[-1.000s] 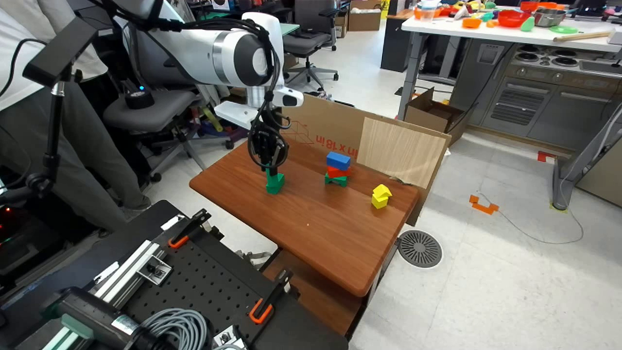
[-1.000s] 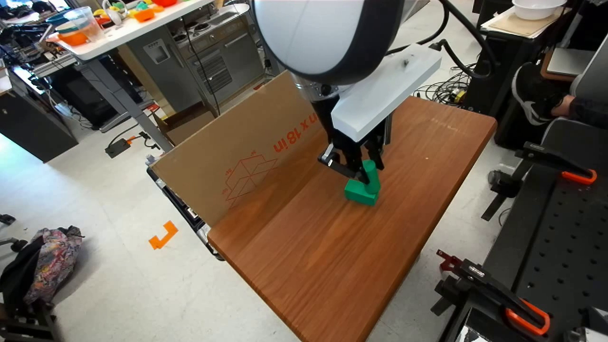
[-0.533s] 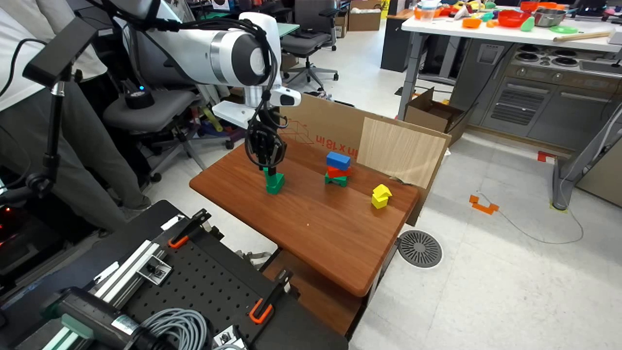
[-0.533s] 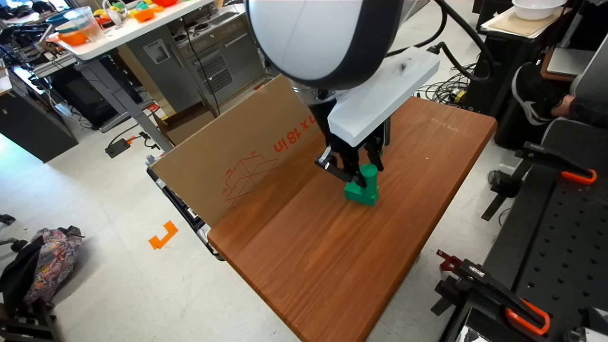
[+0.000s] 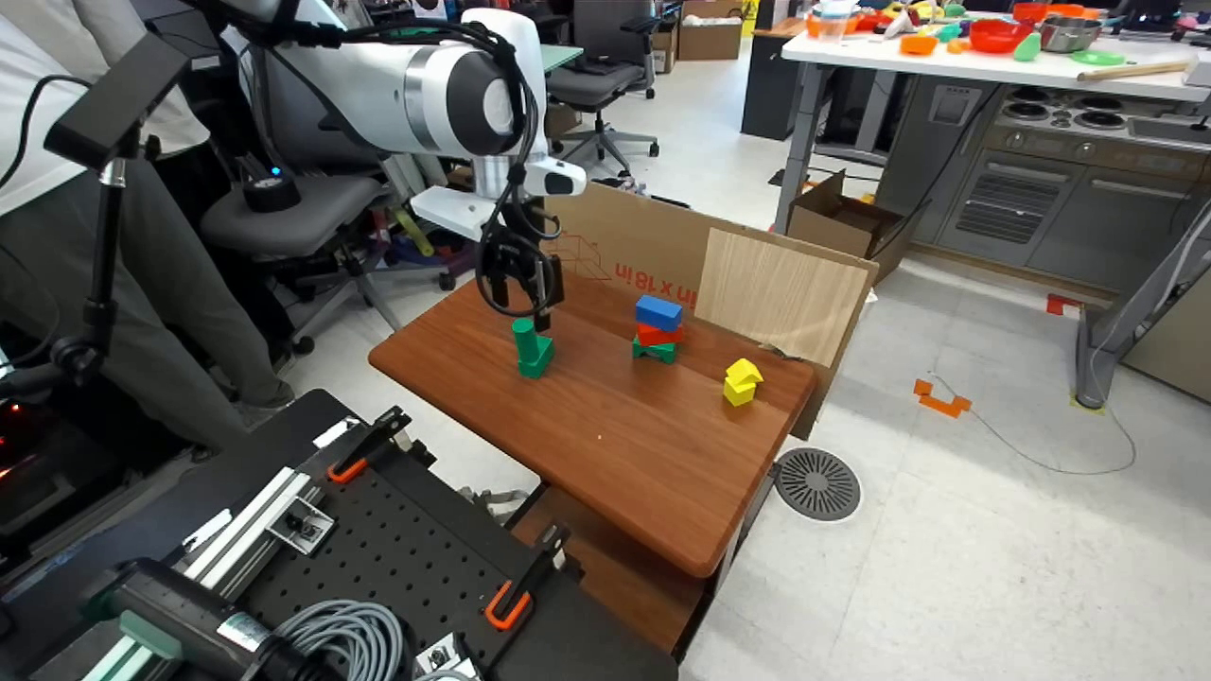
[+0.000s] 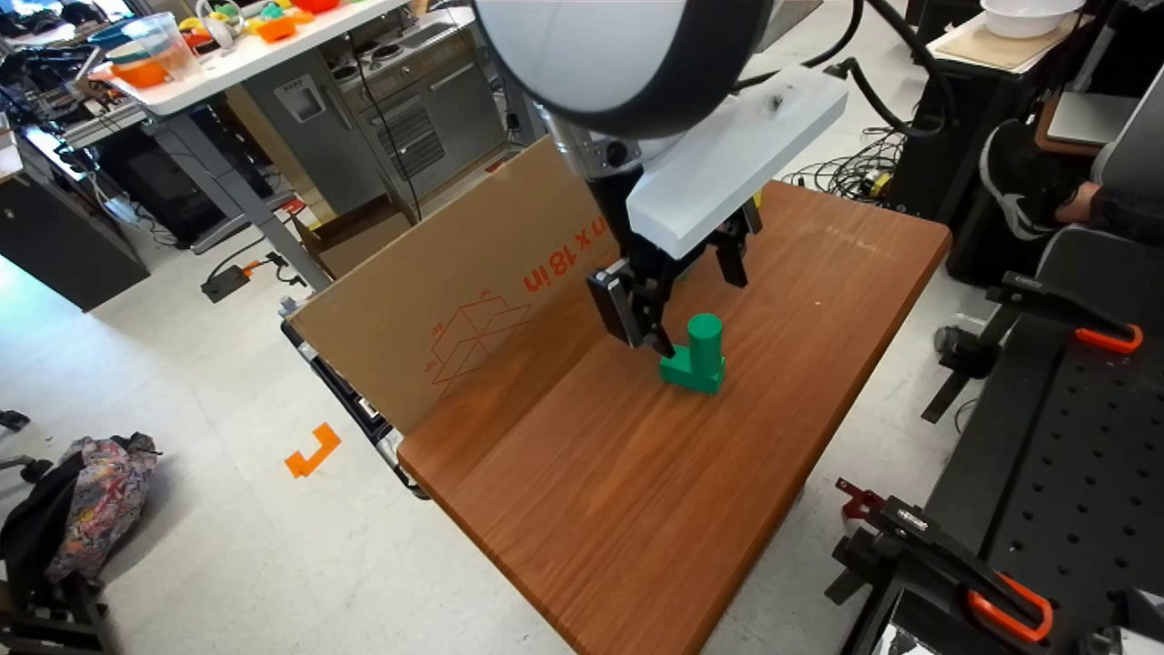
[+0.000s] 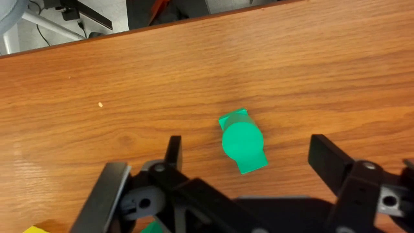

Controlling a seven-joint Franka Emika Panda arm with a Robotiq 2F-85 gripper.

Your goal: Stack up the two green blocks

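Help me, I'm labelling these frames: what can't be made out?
Lower green block, wrist view: middle covered by green cylinder.
Yellow piece, wrist view: cut off by bottom edge.
Green sliver, wrist view: obscured by end effector and bottom edge.
Person, in an exterior view: head beyond top edge.

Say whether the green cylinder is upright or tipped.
Upright: in both exterior views the green cylinder stands on the lower green block, round top facing up.

The white arm [image 5: 374, 95] has a silver ring [image 5: 414, 99] and black cables [image 5: 511, 59]; the black hand [image 7: 245, 139], a grey screw [image 7: 369, 165] near four o'clock in the wrist view.
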